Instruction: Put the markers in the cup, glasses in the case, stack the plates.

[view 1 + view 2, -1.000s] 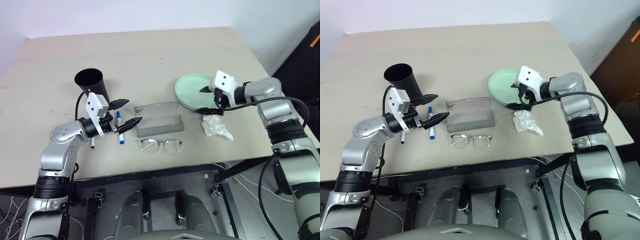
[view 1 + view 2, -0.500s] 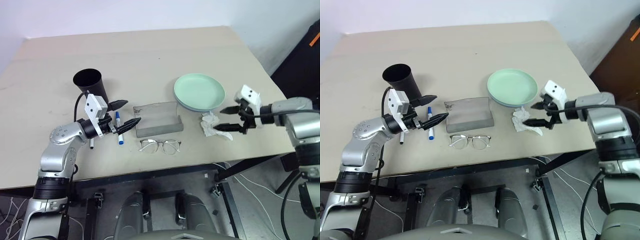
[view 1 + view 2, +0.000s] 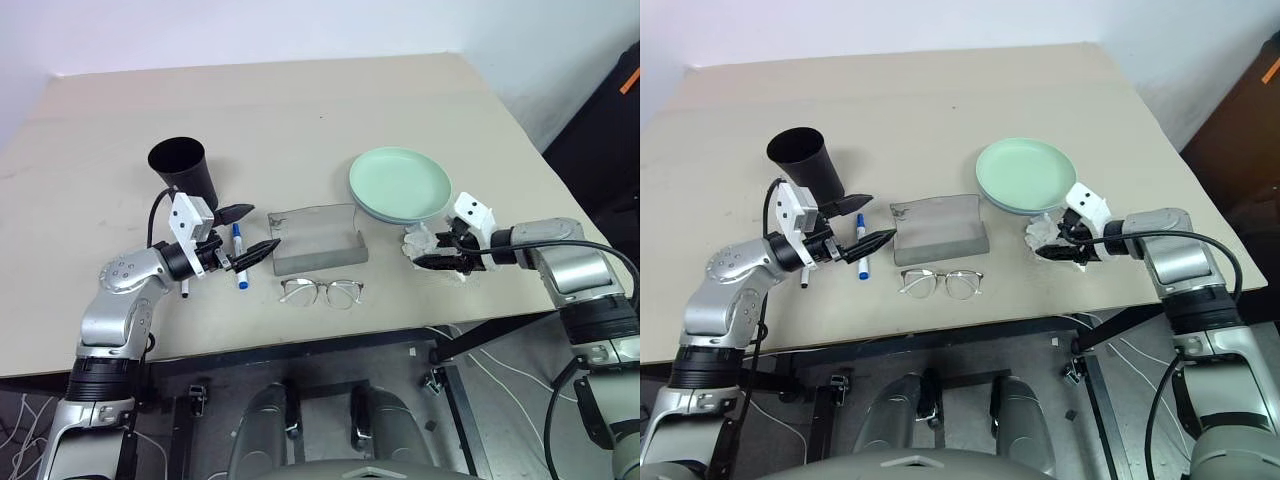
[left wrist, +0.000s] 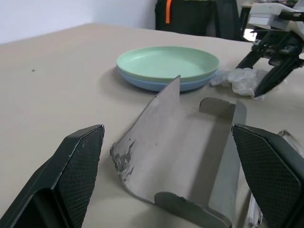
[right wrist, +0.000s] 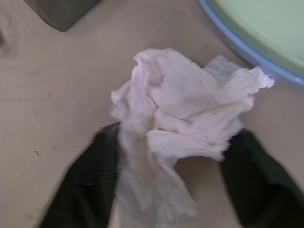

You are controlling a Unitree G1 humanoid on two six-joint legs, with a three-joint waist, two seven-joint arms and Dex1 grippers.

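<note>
The black cup (image 3: pixel 182 166) stands upright at the left. Just in front of it my left gripper (image 3: pixel 254 230) hangs open and level, above the blue-capped marker (image 3: pixel 239 256). The marker with black ends (image 3: pixel 184 289) lies mostly hidden under that arm. The grey case (image 3: pixel 318 240) lies open in the middle, with the glasses (image 3: pixel 321 291) on the table in front of it. The mint green plate (image 3: pixel 400 182) rests on the light blue plate (image 4: pixel 156 86). My right gripper (image 3: pixel 440 252) is down at the table, its fingers (image 5: pixel 85 180) half open and closing on both sides of the crumpled white tissue (image 5: pixel 185 95).
The tissue lies on the table just in front of the plates, near the right front edge (image 3: pixel 520 318). Bare tabletop (image 3: pixel 300 110) stretches behind the cup, case and plates.
My right gripper left the plates, swung right and down toward the front, and closed in around the tissue. The left arm stayed where it was.
</note>
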